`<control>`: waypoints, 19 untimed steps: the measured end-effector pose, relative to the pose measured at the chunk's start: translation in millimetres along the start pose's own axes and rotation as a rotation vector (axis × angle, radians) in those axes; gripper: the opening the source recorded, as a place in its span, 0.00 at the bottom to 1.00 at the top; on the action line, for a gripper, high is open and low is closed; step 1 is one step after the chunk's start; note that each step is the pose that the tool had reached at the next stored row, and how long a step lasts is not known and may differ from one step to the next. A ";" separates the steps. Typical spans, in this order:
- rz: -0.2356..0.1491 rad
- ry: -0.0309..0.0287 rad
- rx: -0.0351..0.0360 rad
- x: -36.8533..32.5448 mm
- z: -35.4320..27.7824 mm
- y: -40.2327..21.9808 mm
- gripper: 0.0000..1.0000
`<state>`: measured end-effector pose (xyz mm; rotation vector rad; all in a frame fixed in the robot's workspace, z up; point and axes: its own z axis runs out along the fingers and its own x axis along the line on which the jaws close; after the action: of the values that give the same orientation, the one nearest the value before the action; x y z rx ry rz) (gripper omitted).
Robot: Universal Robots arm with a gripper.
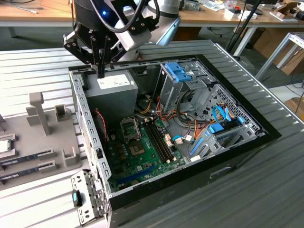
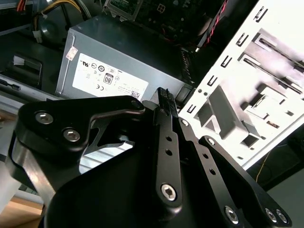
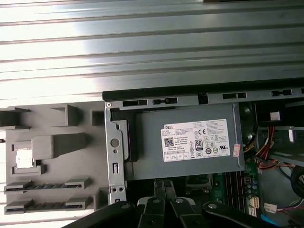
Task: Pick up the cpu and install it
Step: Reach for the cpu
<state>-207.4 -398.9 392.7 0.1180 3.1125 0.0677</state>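
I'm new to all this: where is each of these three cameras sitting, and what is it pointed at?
Exterior view: off the arm, high up, looking down into the open computer case and gray tray; the tool hangs over the power supply.
First wrist view: on the wrist, facing straight down onto the power supply and the cpu in the gray tray; tool links show.
Second wrist view: on the wrist, looking slantwise along the tool.
Shared: all see the power supply.

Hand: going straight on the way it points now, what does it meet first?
The hand would probably meet the grey power supply box first, near its edge; depth is unclear.
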 end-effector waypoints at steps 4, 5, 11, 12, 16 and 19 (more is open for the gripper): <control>0.000 0.0000 0.0000 2.0 -0.1 -0.2 0.11; 0.000 0.0001 0.0001 2.5 -0.1 -0.2 0.11; 0.000 0.0000 0.0000 7.1 -0.2 -0.5 0.11; 0.000 0.0000 0.0000 8.1 -0.2 -0.6 0.11; 0.000 0.0000 0.0001 10.5 -0.3 -0.8 0.11; 0.000 0.0000 0.0000 12.2 -0.3 -0.9 0.11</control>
<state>-219.6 -398.9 392.7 0.1180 3.1125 0.0677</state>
